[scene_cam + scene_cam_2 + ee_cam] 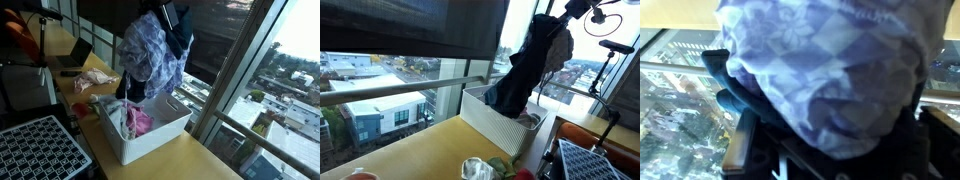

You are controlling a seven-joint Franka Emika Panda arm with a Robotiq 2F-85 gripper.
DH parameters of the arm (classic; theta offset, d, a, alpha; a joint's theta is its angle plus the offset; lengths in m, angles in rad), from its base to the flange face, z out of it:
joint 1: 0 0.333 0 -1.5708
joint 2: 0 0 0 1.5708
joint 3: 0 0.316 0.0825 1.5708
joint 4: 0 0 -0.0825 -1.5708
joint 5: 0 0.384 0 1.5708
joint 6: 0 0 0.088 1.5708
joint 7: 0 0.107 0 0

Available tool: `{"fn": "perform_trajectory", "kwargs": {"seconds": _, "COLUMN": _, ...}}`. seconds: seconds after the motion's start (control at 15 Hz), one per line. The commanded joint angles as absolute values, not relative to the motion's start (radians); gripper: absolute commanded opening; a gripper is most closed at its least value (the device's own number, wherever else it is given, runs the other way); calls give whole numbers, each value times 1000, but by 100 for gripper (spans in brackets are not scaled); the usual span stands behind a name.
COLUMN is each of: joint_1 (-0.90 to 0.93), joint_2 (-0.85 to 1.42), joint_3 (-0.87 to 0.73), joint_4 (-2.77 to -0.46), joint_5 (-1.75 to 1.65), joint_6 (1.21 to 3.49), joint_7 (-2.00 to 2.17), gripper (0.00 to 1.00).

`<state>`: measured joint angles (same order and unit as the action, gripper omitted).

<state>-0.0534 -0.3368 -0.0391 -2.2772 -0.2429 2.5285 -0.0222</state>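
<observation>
Exterior views both show the tabletop [205,158] well below the gripper [555,20], running along the window [410,70]. On it, straight beneath the gripper, stands a white bin [150,138], open side up, so whatever hangs overhead is over its mouth. The cloth [148,50], blue and white patterned, hangs from the gripper as a long bunch. It is caught at one spot near its top, so its own weight pulls it down, and its lower end reaches about to the bin's rim. A dark garment [525,75] hangs with it, close against the cloth. The gripper's fingers are buried in fabric in every view, yet the bundle hangs from nothing else, so I judge it pinched on the cloth. Pink clothes [138,120] lie inside the bin, below.
</observation>
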Motion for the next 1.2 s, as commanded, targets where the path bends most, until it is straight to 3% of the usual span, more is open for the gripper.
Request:
{"fn": "perform_trajectory", "kwargs": {"seconds": 0.0, "joint_1": -44, "joint_2": -286, "joint_3": -31, "joint_4": -2268, "joint_5": -219, "joint_6": 2542, "joint_7": -47, "gripper": 4}}
{"fn": "perform_trajectory", "kwargs": {"seconds": 1.07, "joint_1": 24, "joint_2": 78, "joint_3": 16, "joint_4": -2234, "joint_5": -116, "joint_6": 2675, "joint_7": -90, "gripper": 4}}
{"fn": "perform_trajectory", "kwargs": {"seconds": 1.13, "joint_1": 23, "joint_2": 96, "joint_3": 20, "joint_4": -2227, "joint_5": -109, "joint_6": 2675, "joint_7": -97, "gripper": 19}}
